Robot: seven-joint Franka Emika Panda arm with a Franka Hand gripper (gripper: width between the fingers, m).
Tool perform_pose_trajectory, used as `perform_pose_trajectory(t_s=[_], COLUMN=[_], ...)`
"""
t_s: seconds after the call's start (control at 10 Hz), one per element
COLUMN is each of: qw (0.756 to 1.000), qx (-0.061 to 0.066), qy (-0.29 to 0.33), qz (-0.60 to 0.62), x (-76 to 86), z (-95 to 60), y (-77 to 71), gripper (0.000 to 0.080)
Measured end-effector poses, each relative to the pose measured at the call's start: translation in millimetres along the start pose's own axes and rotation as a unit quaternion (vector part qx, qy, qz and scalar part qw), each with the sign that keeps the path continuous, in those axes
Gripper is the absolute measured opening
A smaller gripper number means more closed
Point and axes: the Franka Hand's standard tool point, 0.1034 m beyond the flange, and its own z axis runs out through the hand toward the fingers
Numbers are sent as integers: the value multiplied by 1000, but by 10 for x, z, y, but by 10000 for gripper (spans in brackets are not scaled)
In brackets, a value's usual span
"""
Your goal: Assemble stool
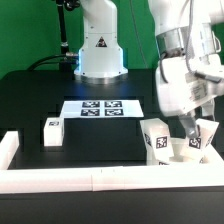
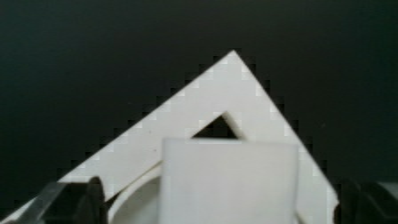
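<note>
- The gripper (image 1: 190, 133) hung low over the worktop's (image 1: 100, 145) near corner on the exterior view's right, just inside the border rail (image 1: 100, 178).
- Its jaws were released: in the wrist view the dark fingers (image 2: 75, 200) stood wide apart, with a gap between each one and the white leg (image 2: 228, 180) between them, so nothing was grasped.
- The seat (image 1: 178, 156) lay in that same corner, partly hidden by the legs.
- Two tagged legs rose at the seat, one (image 1: 156, 139) toward the exterior view's left of the gripper and one (image 1: 205, 141) between its fingers.
- A third leg (image 1: 50, 131) lay well apart, near the worktop's edge on the exterior view's left.
- The marker board (image 1: 100, 107) sat mid-worktop.
</note>
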Motion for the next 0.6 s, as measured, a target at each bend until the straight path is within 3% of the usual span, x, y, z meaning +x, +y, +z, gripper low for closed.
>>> perform_pose_trajectory(t_s=[0.2, 0.6], qw=[989, 958], qx=[-4, -4], qy=[-10, -4], qz=[-151, -287], x=[-117, -89], z=[-148, -150], y=[-31, -58], gripper=[648, 649])
